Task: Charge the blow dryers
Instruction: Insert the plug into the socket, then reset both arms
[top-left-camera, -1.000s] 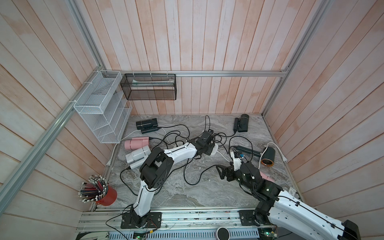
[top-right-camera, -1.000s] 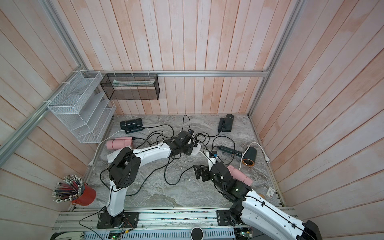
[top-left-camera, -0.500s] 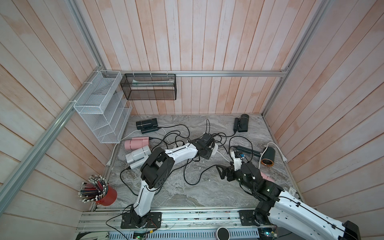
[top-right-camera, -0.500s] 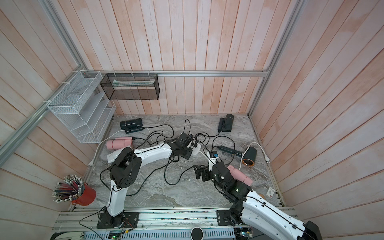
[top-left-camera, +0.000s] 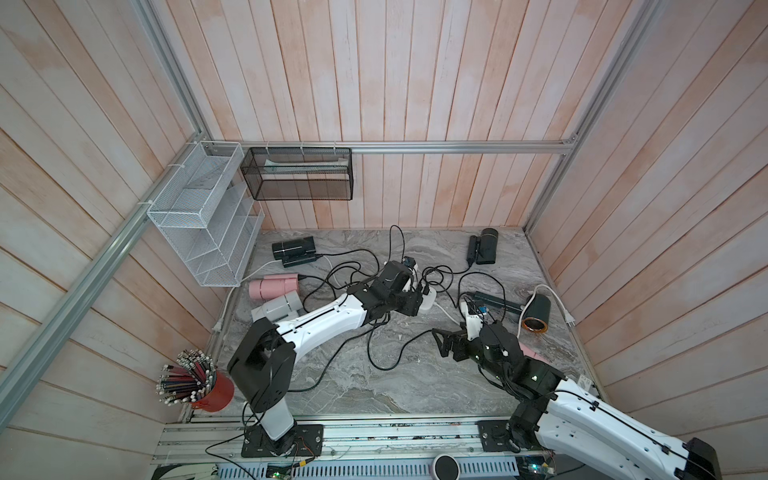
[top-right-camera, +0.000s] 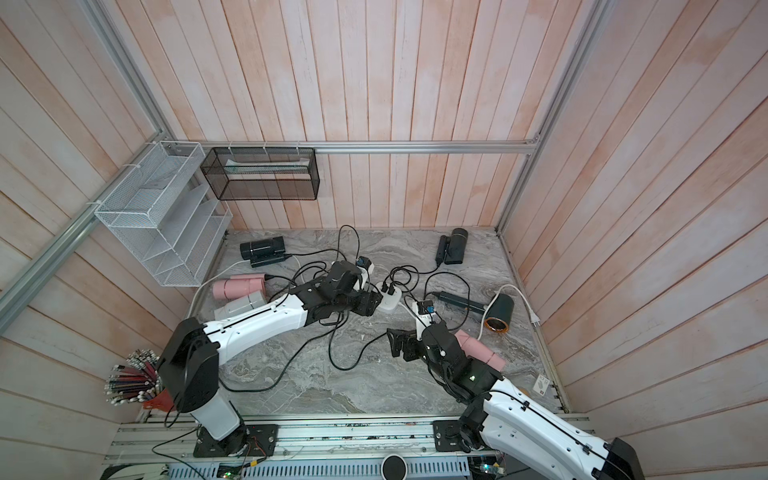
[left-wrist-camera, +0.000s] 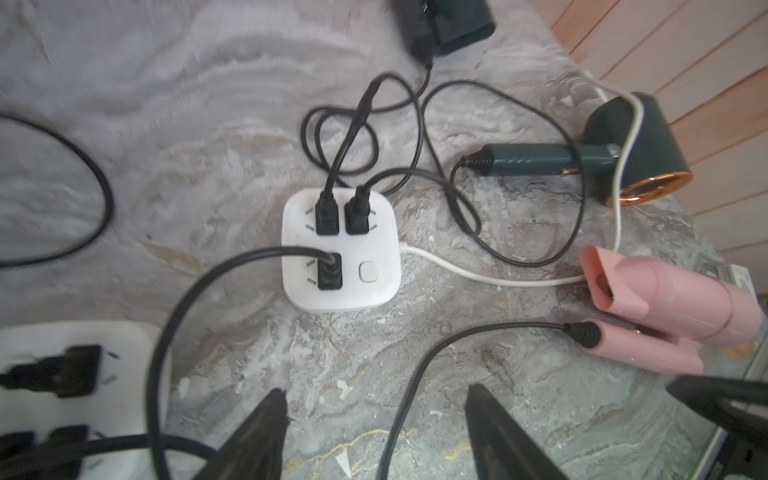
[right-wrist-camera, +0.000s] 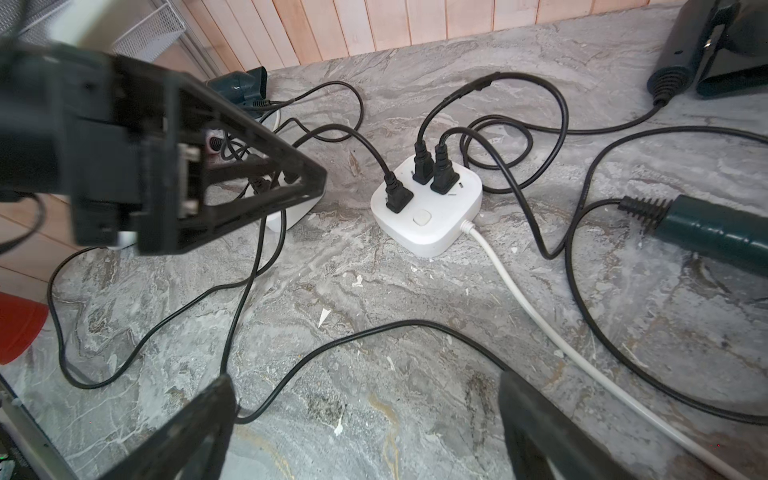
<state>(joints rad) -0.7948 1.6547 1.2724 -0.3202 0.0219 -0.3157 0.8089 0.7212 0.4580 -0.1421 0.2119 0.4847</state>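
Plank walls (top-left-camera: 374, 83) box in the grey marbled tabletop (top-left-camera: 415, 386); at its left edge, below the white wire rack (top-left-camera: 199, 232), lie a pink blow dryer (top-left-camera: 272, 286) and a grey blow dryer (top-left-camera: 279, 306). Mid-table the left gripper (left-wrist-camera: 376, 395) hangs spread and empty above cords (left-wrist-camera: 264, 250), near the white power strip (left-wrist-camera: 353, 249). Rightward the right gripper (right-wrist-camera: 365, 380) gapes empty, a dark green blow dryer (top-left-camera: 538, 312) lies near the right wall, and bare marble runs along the front edge.

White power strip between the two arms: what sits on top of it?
Three black plugs stand in the white power strip, beside a white button. The sockets beneath the plugs are covered.
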